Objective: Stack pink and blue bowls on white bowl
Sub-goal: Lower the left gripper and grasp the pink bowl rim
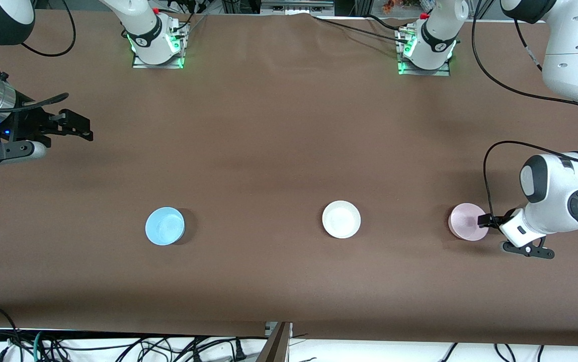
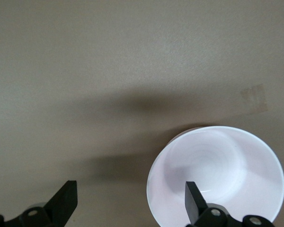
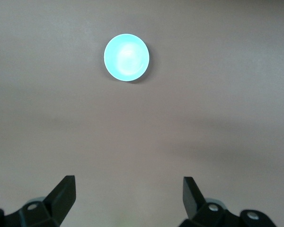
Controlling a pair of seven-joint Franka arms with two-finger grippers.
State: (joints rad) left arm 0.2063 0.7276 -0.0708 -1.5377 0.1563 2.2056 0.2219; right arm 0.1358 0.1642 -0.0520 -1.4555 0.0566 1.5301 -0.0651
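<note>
Nearest the camera, the left end effector [image 1: 490, 221] hangs open with one finger over the pink bowl [image 1: 466, 221]'s rim; a shallow bite could tip it. White bowl [image 1: 341, 219] and blue bowl [image 1: 164, 226] sit along the tabletop [image 1: 278, 151]; the right end effector [image 1: 75, 126] waits, open, aloft.

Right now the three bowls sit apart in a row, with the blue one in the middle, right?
Not quite: the white bowl is in the middle, as the front view shows. The blue bowl sits toward the right arm's end, the pink bowl toward the left arm's.
</note>
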